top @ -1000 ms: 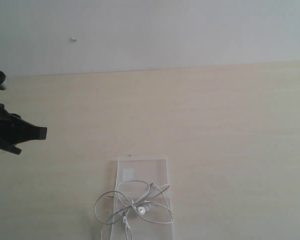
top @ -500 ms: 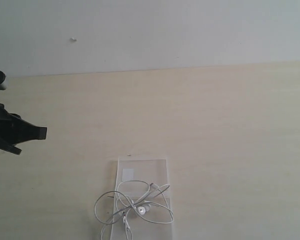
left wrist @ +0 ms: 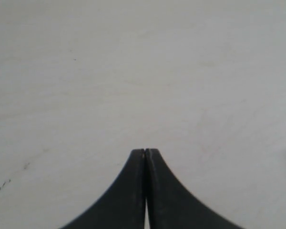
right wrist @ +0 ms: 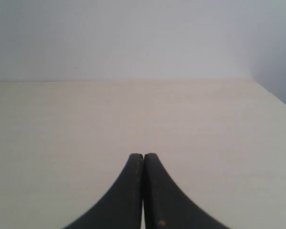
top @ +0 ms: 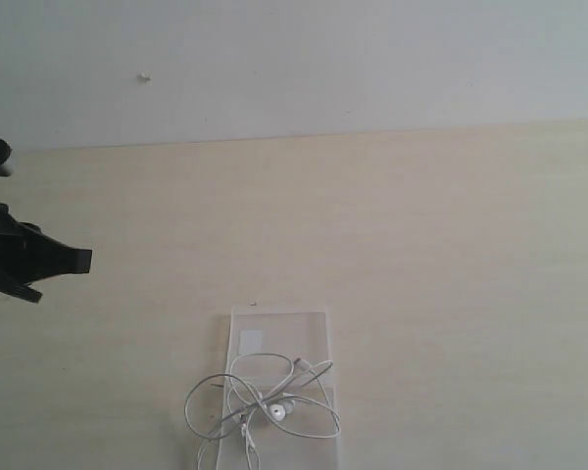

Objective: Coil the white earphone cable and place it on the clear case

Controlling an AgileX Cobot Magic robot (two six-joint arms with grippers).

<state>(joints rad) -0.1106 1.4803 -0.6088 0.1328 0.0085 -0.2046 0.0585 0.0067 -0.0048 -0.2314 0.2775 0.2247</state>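
No object on the table moved since earlier frames. Surface: pale wood table (top: 421, 245), plain whitish wall (top: 372, 59) behind. Lying on clear case (top: 296, 331): white earphone cable (top: 276, 412), loosely tangled. Case sticker (top: 251, 342): blank. Claws: left gripper (left wrist: 144, 151) and right gripper (right wrist: 143, 155) pressed closed, empty.

One clear case (top: 279, 328), one white earphone cable (top: 260, 406), one white sticker (top: 250, 342), all on one bench (top: 451, 245). Two grippers in all, the left gripper (left wrist: 145, 150) and the right gripper (right wrist: 143, 155), one pair of jaws apiece.
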